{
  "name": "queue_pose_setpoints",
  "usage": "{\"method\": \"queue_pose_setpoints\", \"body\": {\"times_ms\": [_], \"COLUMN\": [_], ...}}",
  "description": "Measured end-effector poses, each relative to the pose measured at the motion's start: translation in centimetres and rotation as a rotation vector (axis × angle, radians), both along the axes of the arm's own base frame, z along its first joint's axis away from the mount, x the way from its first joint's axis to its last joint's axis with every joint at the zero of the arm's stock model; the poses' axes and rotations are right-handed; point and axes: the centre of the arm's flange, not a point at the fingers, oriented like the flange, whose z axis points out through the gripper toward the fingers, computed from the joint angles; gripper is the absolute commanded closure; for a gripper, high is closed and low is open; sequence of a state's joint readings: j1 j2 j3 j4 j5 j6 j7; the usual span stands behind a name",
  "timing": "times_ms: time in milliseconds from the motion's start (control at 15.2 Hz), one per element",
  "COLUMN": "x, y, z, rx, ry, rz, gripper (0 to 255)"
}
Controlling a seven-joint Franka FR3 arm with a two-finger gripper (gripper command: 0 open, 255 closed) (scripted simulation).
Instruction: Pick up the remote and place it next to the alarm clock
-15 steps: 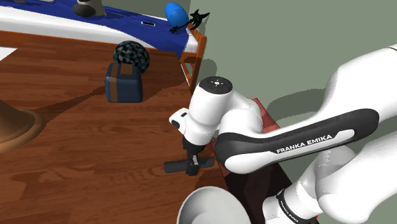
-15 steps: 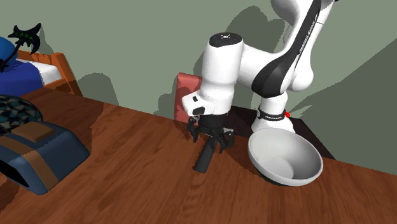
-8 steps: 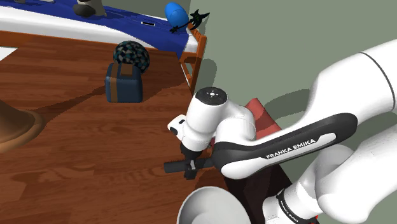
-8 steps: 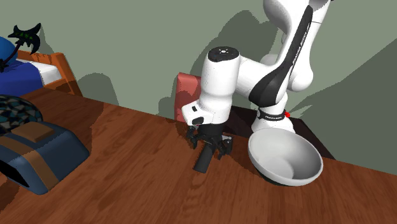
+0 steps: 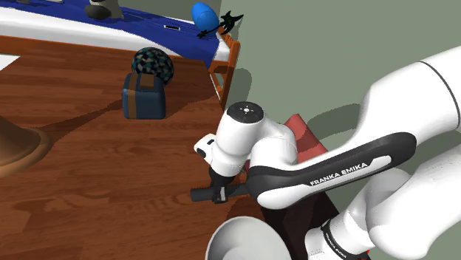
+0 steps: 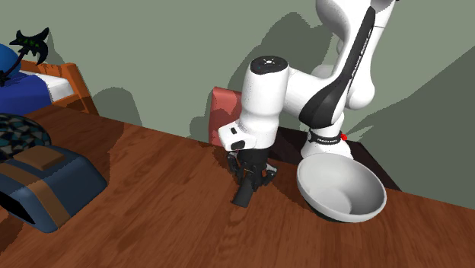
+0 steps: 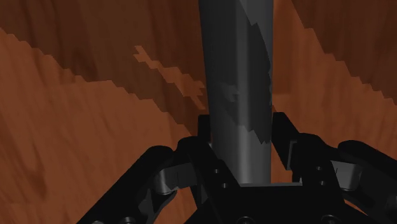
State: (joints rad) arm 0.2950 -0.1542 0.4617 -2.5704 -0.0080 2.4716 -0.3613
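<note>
A long, dark grey remote (image 5: 200,195) lies flat on the brown wooden surface, close to the stand. My black gripper (image 5: 219,193) points straight down over it and is shut on its middle. In the second exterior view the fingers clasp the remote (image 6: 243,195) just below the white wrist, with the gripper (image 6: 250,180) low over the wood. The wrist view has both fingers (image 7: 284,137) pressed against the remote's (image 7: 238,89) two long sides, and the gripper (image 7: 240,132) sits right down on it. The remote still rests on the wood.
A white bowl (image 6: 340,190) stands right beside the remote, towards the stand. A blue bag (image 5: 144,96) with a patterned ball (image 5: 153,65) lies farther off. A bed (image 5: 111,33) with a blue cover and a black spiky object (image 5: 230,20) lines the far wall. A reddish box (image 6: 226,106) stands behind the arm.
The gripper came down a little over the remote, then its fingers closed from wide apart onto the remote's sides. The remote has not moved.
</note>
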Motion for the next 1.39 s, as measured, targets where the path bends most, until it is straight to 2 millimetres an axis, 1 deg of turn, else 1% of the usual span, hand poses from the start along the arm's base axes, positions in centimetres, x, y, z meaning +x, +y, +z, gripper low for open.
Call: {"method": "queue_pose_setpoints", "body": {"times_ms": [528,726,1386], "x": [0.2,0.2,0.2], "y": [-0.2,-0.2,-0.2], "z": [0.2,1.3,6.5], "rx": [0.000,-0.001,-0.001], "ry": [0.000,0.001,0.002], "rz": [-0.004,-0.006,-0.006], "gripper": [255,255,255]}}
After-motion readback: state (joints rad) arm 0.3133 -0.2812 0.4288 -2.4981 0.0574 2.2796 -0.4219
